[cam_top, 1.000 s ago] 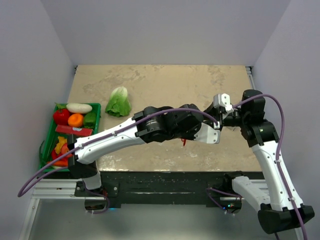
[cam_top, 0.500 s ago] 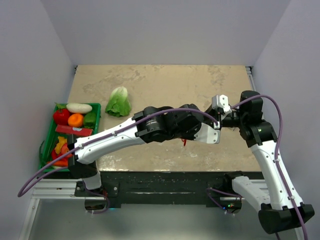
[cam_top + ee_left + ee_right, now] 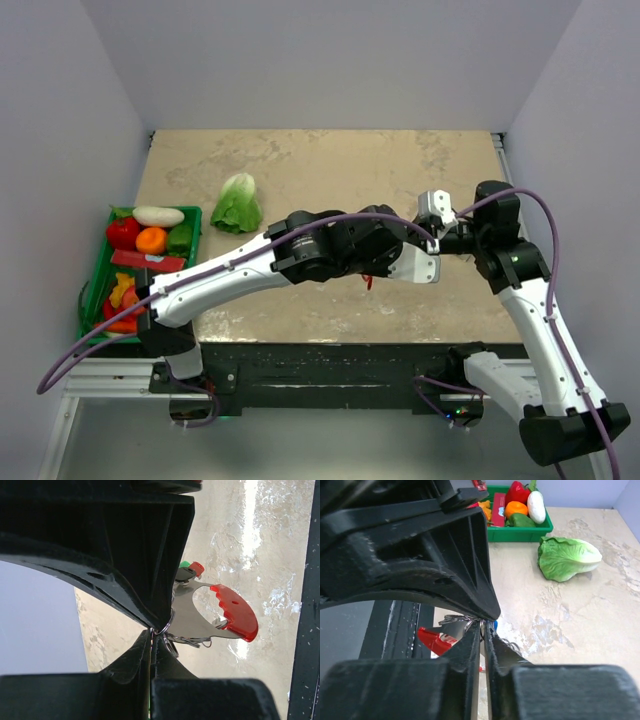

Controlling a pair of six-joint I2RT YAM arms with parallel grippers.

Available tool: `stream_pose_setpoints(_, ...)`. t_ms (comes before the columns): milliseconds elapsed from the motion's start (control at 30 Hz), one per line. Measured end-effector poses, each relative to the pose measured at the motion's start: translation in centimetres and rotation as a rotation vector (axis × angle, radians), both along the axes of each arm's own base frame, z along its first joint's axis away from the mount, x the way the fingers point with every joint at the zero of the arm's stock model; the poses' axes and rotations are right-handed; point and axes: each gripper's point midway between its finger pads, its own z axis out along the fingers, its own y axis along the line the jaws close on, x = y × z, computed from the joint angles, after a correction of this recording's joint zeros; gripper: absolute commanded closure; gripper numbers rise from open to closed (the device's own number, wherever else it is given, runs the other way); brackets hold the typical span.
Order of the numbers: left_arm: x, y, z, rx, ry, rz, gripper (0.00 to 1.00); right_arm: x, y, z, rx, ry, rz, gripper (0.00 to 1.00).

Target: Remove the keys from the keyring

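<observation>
Your left gripper (image 3: 152,631) pinches the keyring (image 3: 168,621) shut above the near-right table (image 3: 300,160), keys (image 3: 189,571) and red fob (image 3: 236,614) hanging beside it, while your right gripper (image 3: 482,630) nearly closes there, grip unclear.

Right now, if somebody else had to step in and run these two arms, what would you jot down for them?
Grippers: the left gripper is shut, pinching the keyring, and the bunch hangs from it over the table. The right gripper has its fingertips almost together right at the ring; I cannot tell whether it grips anything.
Things: the keys and the red fob are all on the ring, between the two arms.
Done: bunch picked up. No key is off yet.
Left: work each key off the ring.
</observation>
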Motion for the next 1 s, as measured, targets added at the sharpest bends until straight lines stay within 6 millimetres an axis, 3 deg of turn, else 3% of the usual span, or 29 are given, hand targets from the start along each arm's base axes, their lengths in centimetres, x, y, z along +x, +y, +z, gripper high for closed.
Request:
stream_pose_setpoints(267,0.2,0.0,0.2,-0.005,-0.002,0.006,1.0,0.0,0.1,0.2,0.007,-0.009,0.009,1.0)
stream_pose_setpoints(500,0.2,0.2,1.2,-0.027,0.001,0.013,0.84,-0.2,0.3,0.9,0.04,-0.015,0.054,1.0)
stream_pose_setpoints(600,0.0,-0.3,2.7,-0.091,0.021,0.003,0.8,0.0,0.1,1.2,0.053,-0.026,0.06,1.0)
stream_pose_setpoints(700,0.4,-0.7,5.6,-0.204,0.039,-0.008,0.75,0.0,-0.2,1.4,0.071,-0.012,0.08,1.0)
stream_pose_setpoints(867,1.4,0.8,9.2,-0.335,0.061,0.004,0.74,1.4,-1.6,2.3,0.068,0.014,0.06,1.0)
stream_pose_setpoints(1000,1.3,1.8,10.5,-0.387,0.096,-0.018,0.74,2.7,-2.1,3.6,0.047,-0.05,0.063,1.0)
